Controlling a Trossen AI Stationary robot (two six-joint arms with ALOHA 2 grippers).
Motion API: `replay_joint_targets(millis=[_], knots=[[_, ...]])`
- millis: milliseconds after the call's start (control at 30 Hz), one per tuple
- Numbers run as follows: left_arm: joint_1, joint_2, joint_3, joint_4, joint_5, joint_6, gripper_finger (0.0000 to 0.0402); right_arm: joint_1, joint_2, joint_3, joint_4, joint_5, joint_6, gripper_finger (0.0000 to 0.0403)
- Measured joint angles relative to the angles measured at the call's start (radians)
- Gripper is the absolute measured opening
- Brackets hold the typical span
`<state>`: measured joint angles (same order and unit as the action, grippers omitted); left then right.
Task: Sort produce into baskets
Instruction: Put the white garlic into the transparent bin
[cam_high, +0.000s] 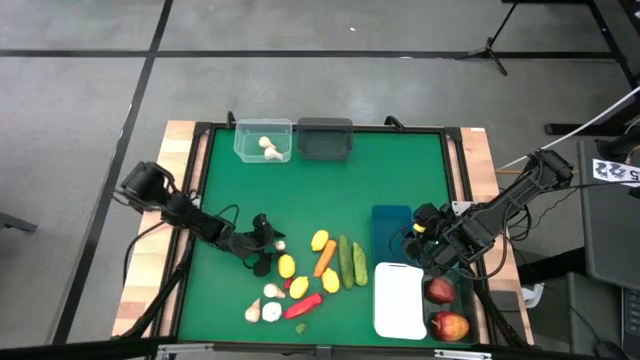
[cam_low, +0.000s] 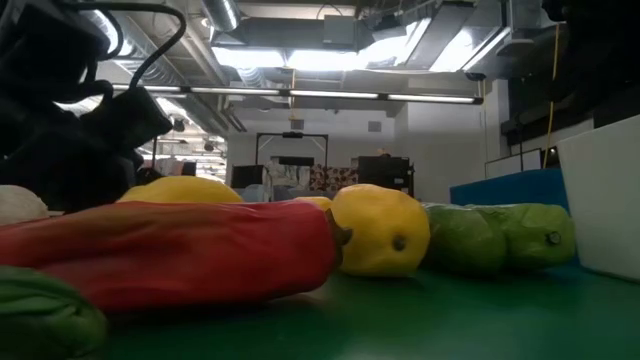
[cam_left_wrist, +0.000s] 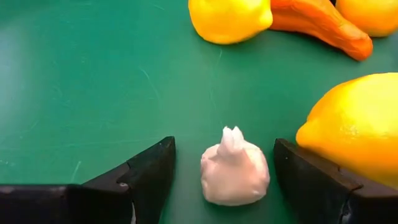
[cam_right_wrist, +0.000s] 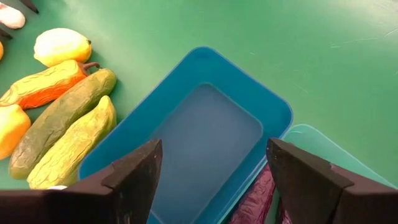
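- While the produce lies clustered mid-surface in the high view, the left gripper (cam_high: 268, 243) works at its edge and the right gripper (cam_high: 424, 232) hangs over the blue basket (cam_high: 391, 222).
- Left wrist view: jaws wide, straddling a garlic bulb (cam_left_wrist: 235, 169), not yet gripped; closing comes next, then likely carrying it to the clear basket (cam_high: 264, 140).
- Right wrist view: jaws wide, empty.

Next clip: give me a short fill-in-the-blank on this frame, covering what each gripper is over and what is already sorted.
1. The left gripper stands open around a white ____ bulb on the green mat.
2. The right gripper hangs open above the empty ____ basket.
3. The clear basket at the far edge holds ____ white bulbs.
4. An orange carrot lies between a lemon and two green ____.

Missing words: garlic; blue; two; cucumbers
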<state>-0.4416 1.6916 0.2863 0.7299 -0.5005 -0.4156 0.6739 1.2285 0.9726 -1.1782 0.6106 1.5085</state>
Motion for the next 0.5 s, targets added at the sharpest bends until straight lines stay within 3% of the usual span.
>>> replay_joint_targets(millis=[167,500], knots=[[0.000,0.009,0.001,0.005,-0.004,0.002,0.0253,0.000,0.000,0.000,0.006,0.001,0.006,0.0289],[0.003,0.011,0.001,0.021,-0.024,0.035,0.0169,0.000,0.000,0.000,0.004,0.019,0.005,0.0289]])
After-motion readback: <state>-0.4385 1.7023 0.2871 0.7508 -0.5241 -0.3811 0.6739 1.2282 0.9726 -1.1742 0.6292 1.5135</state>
